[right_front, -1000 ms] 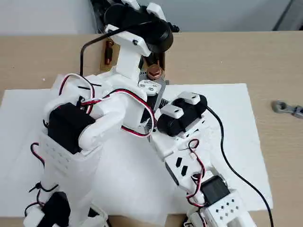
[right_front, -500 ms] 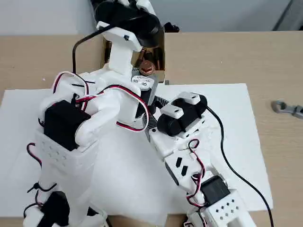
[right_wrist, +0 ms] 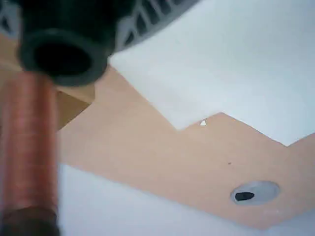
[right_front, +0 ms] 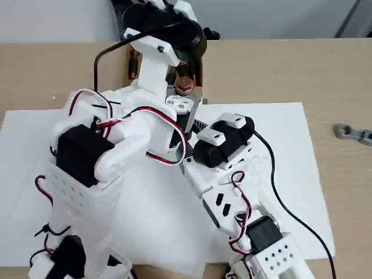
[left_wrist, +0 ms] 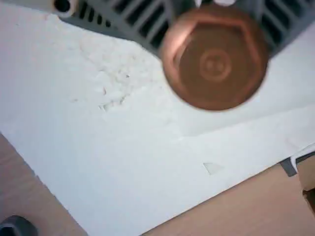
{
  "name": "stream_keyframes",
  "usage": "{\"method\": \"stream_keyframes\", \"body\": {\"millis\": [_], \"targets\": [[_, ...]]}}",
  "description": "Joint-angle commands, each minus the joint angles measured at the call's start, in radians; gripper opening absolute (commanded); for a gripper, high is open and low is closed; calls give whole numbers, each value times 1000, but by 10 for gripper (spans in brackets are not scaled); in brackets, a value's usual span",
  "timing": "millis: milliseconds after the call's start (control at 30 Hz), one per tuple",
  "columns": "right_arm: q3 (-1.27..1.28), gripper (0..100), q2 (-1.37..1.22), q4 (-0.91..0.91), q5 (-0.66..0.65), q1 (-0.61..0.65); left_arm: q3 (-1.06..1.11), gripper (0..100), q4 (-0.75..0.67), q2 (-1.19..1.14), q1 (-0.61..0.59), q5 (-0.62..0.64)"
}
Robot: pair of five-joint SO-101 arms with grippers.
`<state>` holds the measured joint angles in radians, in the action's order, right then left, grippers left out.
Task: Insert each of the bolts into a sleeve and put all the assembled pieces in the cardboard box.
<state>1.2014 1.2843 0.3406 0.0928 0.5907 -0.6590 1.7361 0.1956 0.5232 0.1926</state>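
We judge the task partway. The left gripper (left_wrist: 216,12) pinches a copper bolt (left_wrist: 214,59), its head at the upper right of that wrist view. The right gripper (right_wrist: 78,24) is clamped on a black sleeve (right_wrist: 63,55) at the upper left of its own view, with the bolt's thread just beside the sleeve's mouth and not inside (the two look misaligned). A coppery piece (right_front: 134,63) lies in the cardboard box (right_front: 129,77) at top centre of the high view; we cannot tell whether it is assembled.

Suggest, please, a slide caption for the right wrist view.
A black sleeve, mouth toward the camera, with a copper bolt next to it, above white paper and wooden table.
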Motion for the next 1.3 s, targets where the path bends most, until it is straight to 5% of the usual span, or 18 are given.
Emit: {"method": "stream_keyframes", "body": {"millis": [0,1267], "targets": [[-14,4,-1,-19,6,-13,-35,6,20,14,5,-2],[-14,4,-1,-19,6,-15,87,6,-2,112,9,-15]]}}
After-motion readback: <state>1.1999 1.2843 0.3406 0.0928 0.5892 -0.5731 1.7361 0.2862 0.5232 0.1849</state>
